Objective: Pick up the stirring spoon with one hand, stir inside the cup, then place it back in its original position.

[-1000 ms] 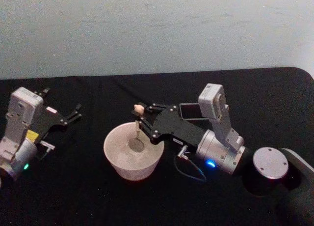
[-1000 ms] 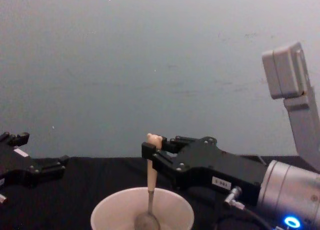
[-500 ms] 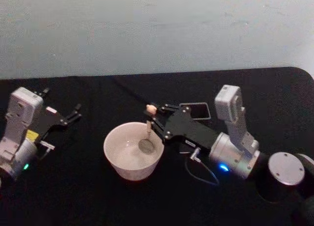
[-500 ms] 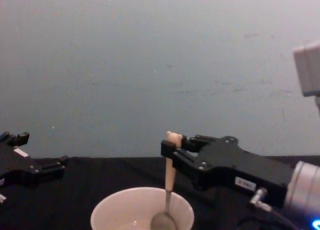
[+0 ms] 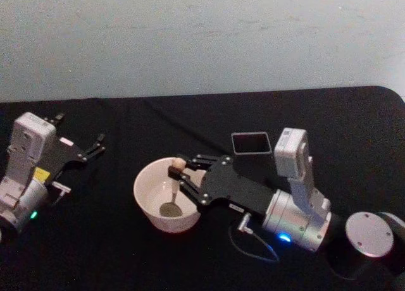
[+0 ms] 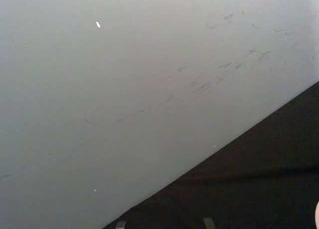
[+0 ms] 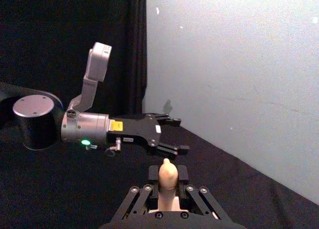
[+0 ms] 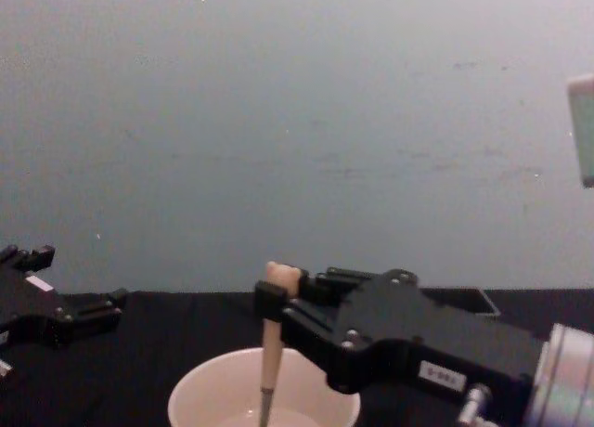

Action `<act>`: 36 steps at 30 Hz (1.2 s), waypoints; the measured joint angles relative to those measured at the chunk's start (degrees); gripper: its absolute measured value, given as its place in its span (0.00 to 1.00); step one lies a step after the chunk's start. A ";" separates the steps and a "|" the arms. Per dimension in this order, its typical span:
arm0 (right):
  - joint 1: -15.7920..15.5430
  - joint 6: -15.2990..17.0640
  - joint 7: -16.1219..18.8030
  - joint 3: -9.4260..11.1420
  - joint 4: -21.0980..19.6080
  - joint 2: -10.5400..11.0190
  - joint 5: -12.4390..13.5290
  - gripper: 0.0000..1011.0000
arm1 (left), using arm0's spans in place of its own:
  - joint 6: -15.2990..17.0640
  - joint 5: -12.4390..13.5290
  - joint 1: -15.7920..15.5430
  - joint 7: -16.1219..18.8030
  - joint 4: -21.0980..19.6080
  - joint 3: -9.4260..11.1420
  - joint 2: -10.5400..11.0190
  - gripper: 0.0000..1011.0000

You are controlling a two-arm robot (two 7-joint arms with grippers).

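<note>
Hard to make out the spoon point(image 5: 173, 191) along its thin dark neck from the head camera. From the chest camera, cut off at the bottom edge, metal bowl lost below the rim of the cup point(image 5: 143, 182). Half hidden there too: the grey holder point(image 5: 250, 142), just a thin rim behind the right gripper point(image 5: 180, 177). Reaching in from four o'clock of the cup, fingers clenched on the beige handle right under the bear head, holding the spoon about upright. Spoon bowl down inside the cup, near the six o'clock side. Holder standing at two o'clock of the cup, near but apart.

Underneath, a black cloth point(image 5: 139, 117) across the whole table; at twelve o'clock, a pale scuffed wall point(image 5: 202, 38).

Over at nine o'clock, well apart from the cup, the left gripper point(image 5: 81, 139), fingers spread and grasping nothing, plainest from the right wrist camera, beyond the bear head. From the left wrist camera, wall and cloth, little else.
</note>
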 joint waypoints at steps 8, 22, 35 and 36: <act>2.53 -1.07 -1.05 -1.23 3.36 -2.49 -1.63 0.21 | 0.00 0.00 0.00 0.00 0.00 0.00 0.00 0.99; 5.75 -1.87 -4.37 0.07 9.08 -5.48 -3.98 0.21 | 0.00 0.00 0.00 0.00 0.00 0.00 0.00 0.99; 5.48 -1.55 -4.71 1.20 9.41 -5.31 -4.73 0.21 | 0.00 0.00 0.00 0.00 0.00 0.00 0.00 0.99; 5.48 -1.55 -4.71 1.20 9.41 -5.31 -4.73 0.21 | 0.00 0.00 0.00 0.00 0.00 0.00 0.00 0.99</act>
